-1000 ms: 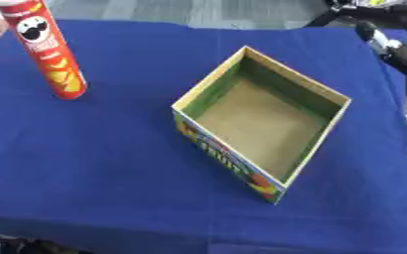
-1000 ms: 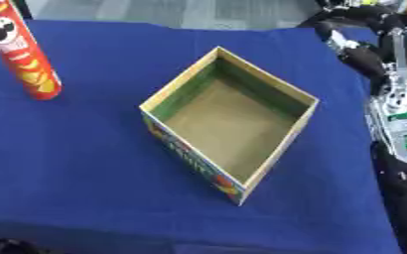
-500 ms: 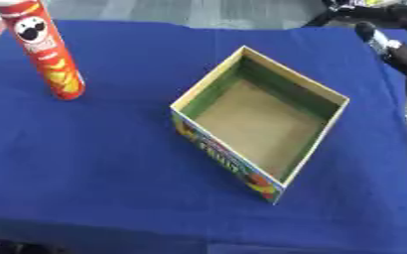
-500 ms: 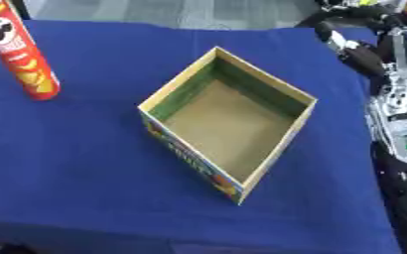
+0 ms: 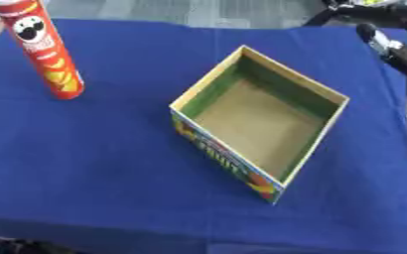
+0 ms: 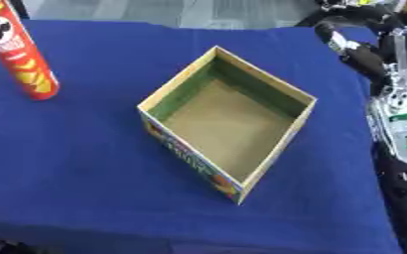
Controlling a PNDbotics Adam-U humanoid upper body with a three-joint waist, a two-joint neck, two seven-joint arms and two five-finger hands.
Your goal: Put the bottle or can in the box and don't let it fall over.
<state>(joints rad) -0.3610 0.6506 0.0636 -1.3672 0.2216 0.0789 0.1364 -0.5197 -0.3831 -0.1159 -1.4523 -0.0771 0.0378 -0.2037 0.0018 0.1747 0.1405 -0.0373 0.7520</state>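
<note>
- While the red can [image 5: 43, 49] stands upright near the far left corner of the blue table [image 5: 111, 163], the box [image 5: 257, 119] sits open and empty at the middle, turned so that one corner points to the near edge; the two are well apart.
- Change since a second ago: none that can be made out. Can and box keep their places, and no hand has come to the can; judged from this, the task has not yet begun and the reach is still to come.
- Right arm [image 6: 396, 99]: its black and silver links run along the right edge of the table, from the far right corner downward. The hand itself does not show clearly, so whether its fingers are straight or curled cannot be told.
- Left hand: in neither view.
- Open room: bare cloth lies between can and box, and along the whole near edge, so a carried can has a free path to the box from the left.
- Edges to mind: the can stands close to the far and left edges, leaving little margin on those sides. Being tall and narrow, it would likely tip if nudged high up, or if set down tilted on the box floor.
</note>
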